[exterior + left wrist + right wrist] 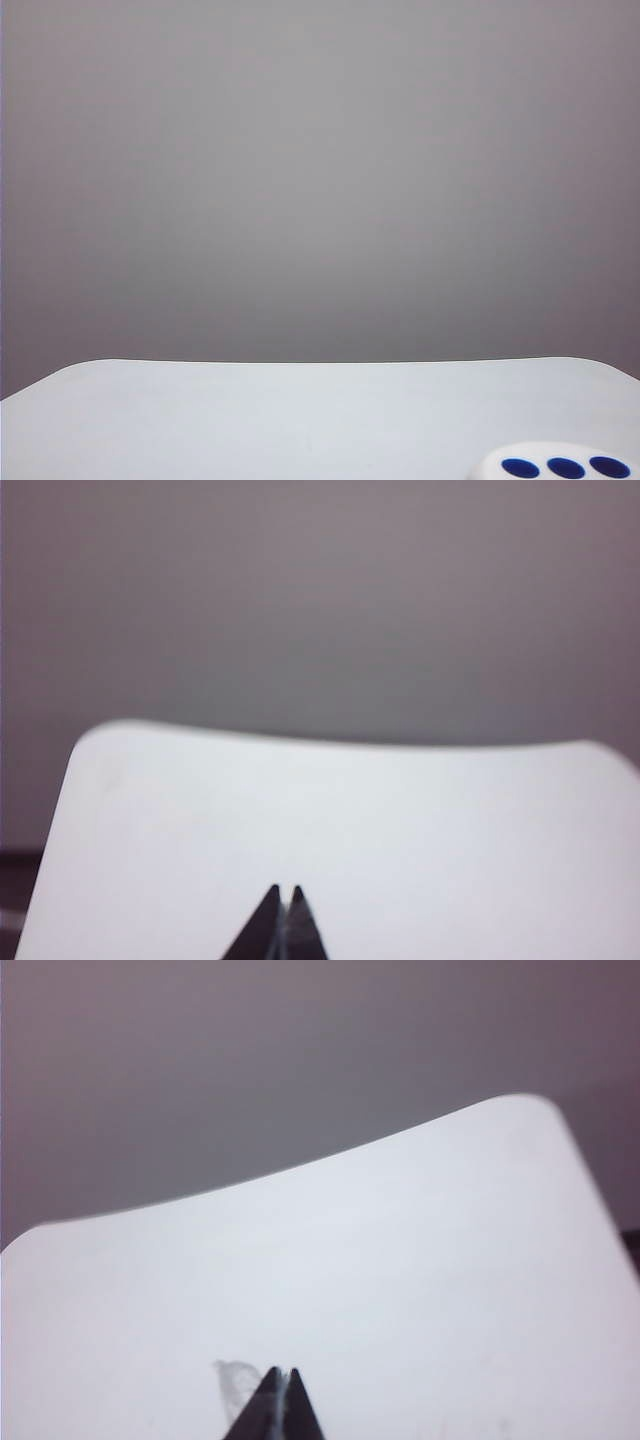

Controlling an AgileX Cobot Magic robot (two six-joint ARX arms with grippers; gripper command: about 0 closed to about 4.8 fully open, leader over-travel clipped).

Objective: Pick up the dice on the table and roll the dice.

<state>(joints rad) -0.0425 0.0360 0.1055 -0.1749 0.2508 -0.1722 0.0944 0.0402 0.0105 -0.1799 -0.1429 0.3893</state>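
The left gripper (284, 892), a pair of dark pointed fingers, is clenched tight with its tips meeting and nothing between them. It hangs above the table (400, 820), a plain smooth white flat surface with rounded corners, and points toward that table's far edge at twelve o'clock. Ahead of the tips lies only bare white surface, then a dull grey wall.

The right gripper (282, 1372) is clenched in the same manner, its dark fingertips pressed together and grasping nothing. It too hangs over the white table (400, 1260), whose far edge runs aslant in this wrist view. Just beside the tips, at about ten o'clock from them, a faint grey smudge (236, 1380) marks the surface.

Neither gripper appears in the exterior view. There the dice (558, 464), one large white cube with rounded corners and dark blue round pips, rests on the table (250, 420) at about five o'clock, cut off by the frame's lower edge. Three pips in a row show on its upper face. Neither wrist view shows the cube.
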